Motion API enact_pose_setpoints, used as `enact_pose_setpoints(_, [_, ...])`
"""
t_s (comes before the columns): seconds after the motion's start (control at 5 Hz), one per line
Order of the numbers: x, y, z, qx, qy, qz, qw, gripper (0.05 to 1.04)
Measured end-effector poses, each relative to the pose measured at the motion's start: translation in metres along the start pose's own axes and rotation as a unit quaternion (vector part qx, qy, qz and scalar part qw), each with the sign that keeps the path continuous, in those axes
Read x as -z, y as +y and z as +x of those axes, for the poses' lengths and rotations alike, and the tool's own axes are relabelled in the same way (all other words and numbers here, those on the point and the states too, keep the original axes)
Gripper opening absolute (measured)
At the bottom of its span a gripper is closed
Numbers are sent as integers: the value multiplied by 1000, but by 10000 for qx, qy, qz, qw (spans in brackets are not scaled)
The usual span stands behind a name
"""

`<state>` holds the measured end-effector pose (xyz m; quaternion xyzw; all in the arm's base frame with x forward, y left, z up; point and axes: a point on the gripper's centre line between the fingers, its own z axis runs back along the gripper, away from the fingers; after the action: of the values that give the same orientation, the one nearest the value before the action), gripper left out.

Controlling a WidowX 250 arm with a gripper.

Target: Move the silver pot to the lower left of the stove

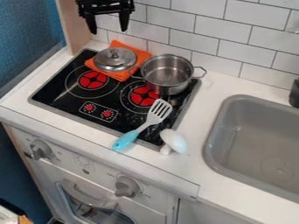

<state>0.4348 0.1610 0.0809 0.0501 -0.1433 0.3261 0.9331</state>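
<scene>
My gripper (107, 22) hangs at the top left, above the back of the stove and well clear of the pot. Its two fingers point down, open, with a gap between them and nothing held. The silver pot (168, 75), lidless and with a handle at its right, stands upright at the back right of the black stove top (63, 101), partly over the right red burner. At the stove's lower left, the dark surface in front of the left burner (93, 80) bears no pot.
A silver lid (115, 59) lies on an orange cloth (142, 54) at the back left. A spatula (158, 112) and a white mushroom (173, 141) lie at the front right. The grey sink (217, 131) is at right.
</scene>
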Motion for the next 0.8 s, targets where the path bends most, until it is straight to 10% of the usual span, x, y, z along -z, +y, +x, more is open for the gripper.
enact_pose_setpoints(0.4, [25,-8,-29,323,370,-37,9988,1001])
enact_pose_setpoints(0.8, [-13,-55,-64,1439,181,-691,9870,1001])
